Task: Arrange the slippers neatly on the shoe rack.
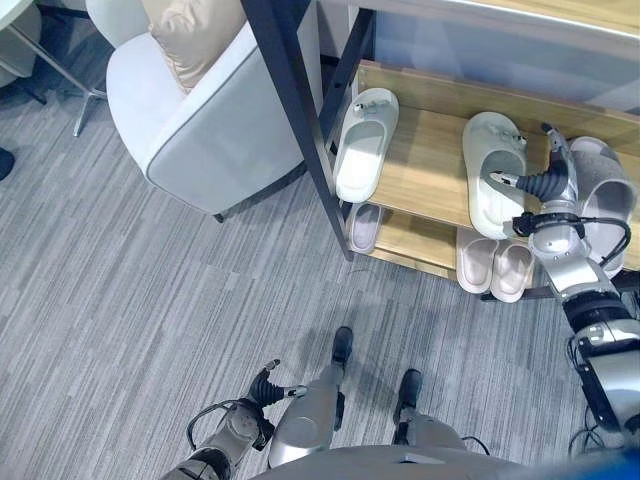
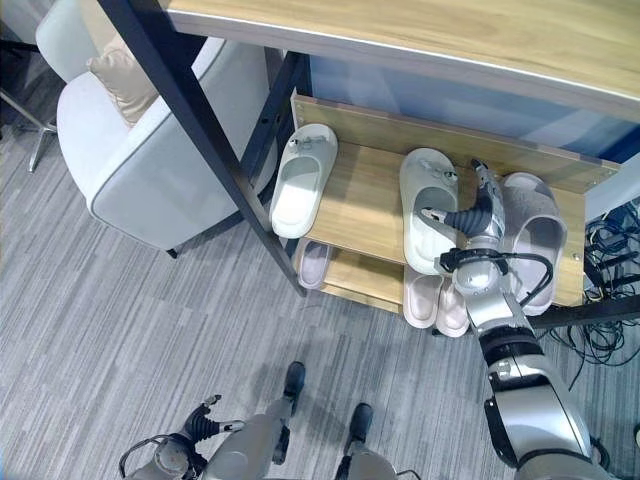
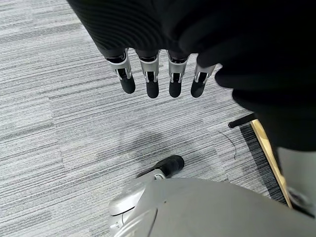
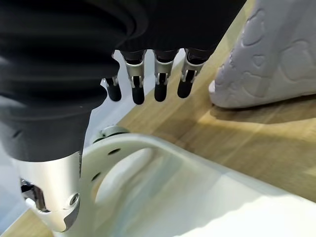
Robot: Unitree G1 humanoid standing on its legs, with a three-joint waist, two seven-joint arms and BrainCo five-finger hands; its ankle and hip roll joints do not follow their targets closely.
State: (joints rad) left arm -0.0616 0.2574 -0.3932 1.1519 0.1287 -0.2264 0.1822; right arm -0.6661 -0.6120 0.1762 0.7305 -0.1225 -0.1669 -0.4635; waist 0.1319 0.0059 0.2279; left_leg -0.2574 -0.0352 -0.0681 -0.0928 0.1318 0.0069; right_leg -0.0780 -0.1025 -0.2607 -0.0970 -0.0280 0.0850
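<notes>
The wooden shoe rack's middle shelf (image 1: 425,165) carries a white slipper (image 1: 365,140) at its left end, a second white slipper (image 1: 493,170) and a grey slipper (image 1: 605,195) at the right. My right hand (image 1: 548,190) is over the shelf between those last two, its fingers (image 4: 159,84) straight and open, its thumb lying across the white slipper (image 4: 197,197) by the strap. The grey slipper (image 4: 276,59) lies just to the right of the hand. A pale pink pair (image 1: 495,265) and a single slipper (image 1: 365,228) rest on the lower shelf. My left hand (image 1: 262,390) hangs low over the carpet, fingers (image 3: 148,81) straight.
A white armchair (image 1: 200,110) with a beige cushion (image 1: 195,40) stands left of the rack. The rack's dark slanted post (image 1: 300,100) runs between them. A top shelf (image 2: 450,40) overhangs the slippers. Cables (image 2: 610,240) lie at the rack's right end.
</notes>
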